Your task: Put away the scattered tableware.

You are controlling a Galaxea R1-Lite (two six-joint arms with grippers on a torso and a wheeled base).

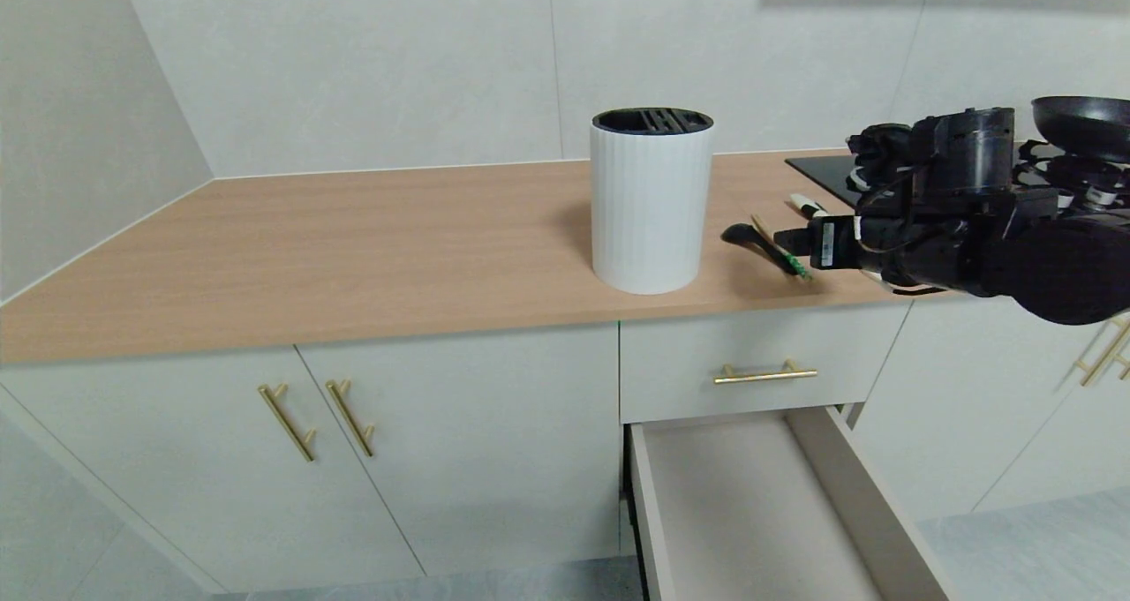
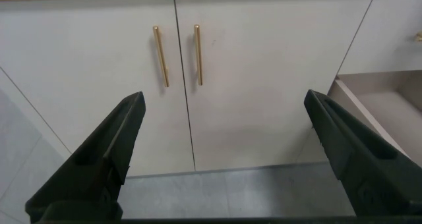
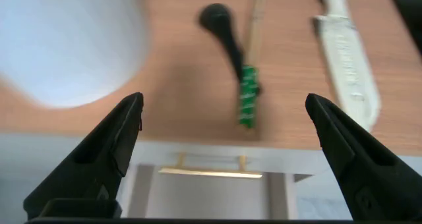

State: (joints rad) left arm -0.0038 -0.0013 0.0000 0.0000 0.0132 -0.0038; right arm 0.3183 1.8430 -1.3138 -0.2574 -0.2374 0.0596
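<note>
Wooden countertop (image 1: pixel 353 248), right end effector (image 3: pixel 224 104) spread wide over chopsticks (image 3: pixel 249 99), black spoon (image 3: pixel 224 36)

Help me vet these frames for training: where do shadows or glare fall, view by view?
Head view: the white holder throws soft shadows on the countertop beside its base, with no glare. Left wrist view: the cabinet doors are evenly lit. Right wrist view: a soft shadow darkens the countertop between the holder and the black utensil.
</note>
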